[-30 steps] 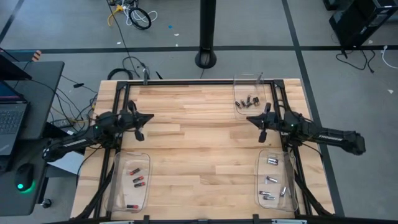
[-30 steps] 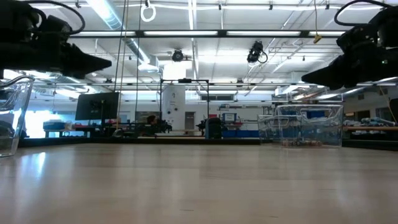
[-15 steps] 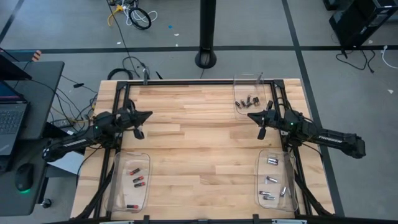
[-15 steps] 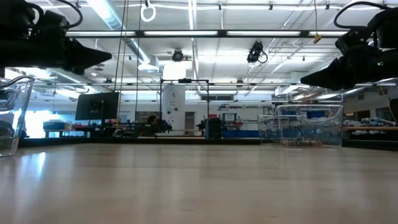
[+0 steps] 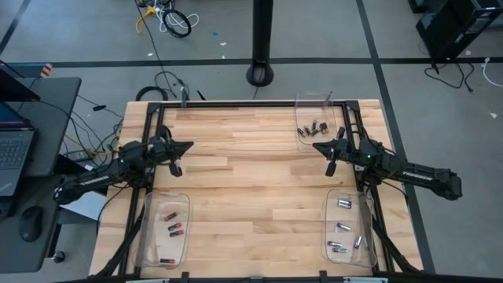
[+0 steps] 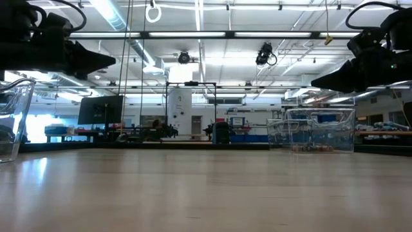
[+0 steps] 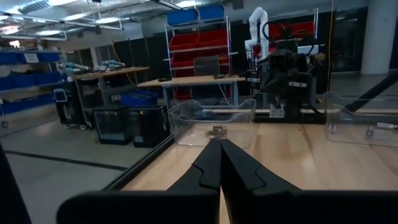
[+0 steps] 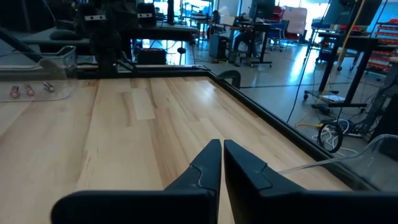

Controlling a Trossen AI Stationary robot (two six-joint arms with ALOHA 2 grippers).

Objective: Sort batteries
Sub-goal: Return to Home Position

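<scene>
Left gripper (image 7: 219, 146) hangs above the left side of the table (image 5: 251, 181), fingers pressed together, nothing between them. Right gripper (image 8: 221, 146) mirrors it over the right side, also closed tight and empty.

Now the cells. Dark batteries (image 5: 314, 126) sit in the far tray (image 5: 314, 108) at the far right. Red-banded batteries (image 5: 174, 228) lie in the near left tray (image 5: 179, 248). Silvery batteries (image 5: 343, 204) are scattered in the near right tray (image 5: 350, 259). I see none loose on the bare wood, so I'd call the sorting finished, with the arms already in their rest pose.

If I had to fetch one again, I'd expect it to be light, rigid and slick-skinned, and round enough to roll at a nudge. I'd come straight down, fingers spread just past its width and set crosswise to its length. I'd pinch the middle of the barrel, not the ends. Squeeze gently: a hard pinch on a smooth can could squirt it out sideways.
</scene>
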